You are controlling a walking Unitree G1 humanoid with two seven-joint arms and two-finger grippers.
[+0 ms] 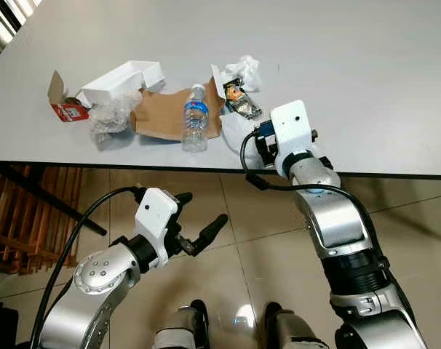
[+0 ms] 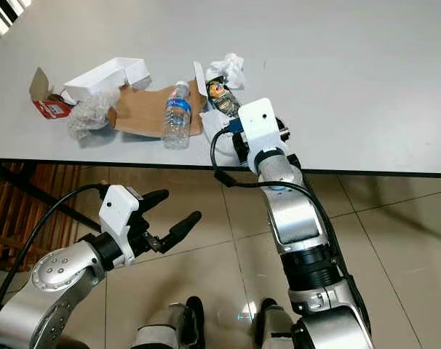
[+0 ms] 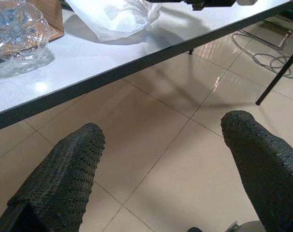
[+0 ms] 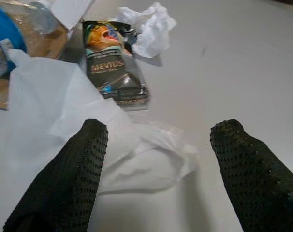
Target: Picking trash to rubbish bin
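Observation:
Trash lies along the near side of a grey table point(image 1: 366, 73). A clear water bottle point(image 1: 195, 118) rests on brown paper point(image 1: 159, 116). Just right of it are a dark cigarette pack point(image 4: 112, 63), a crumpled white tissue point(image 4: 149, 29) and a thin white plastic sheet point(image 4: 88, 125). My right gripper point(image 4: 156, 159) hovers open low over that sheet, just short of the pack, with nothing between its fingers. Below the table edge, my left gripper point(image 1: 202, 214) hangs open over the floor, holding nothing.
Further left on the table are a white open box point(image 1: 122, 78), crinkled clear wrap point(image 1: 110, 116) and a red carton point(image 1: 66, 110). Wooden slats point(image 1: 17, 211) stand under the table on my left. A black table leg point(image 3: 277, 67) and a floor cable point(image 3: 260, 53) are beyond.

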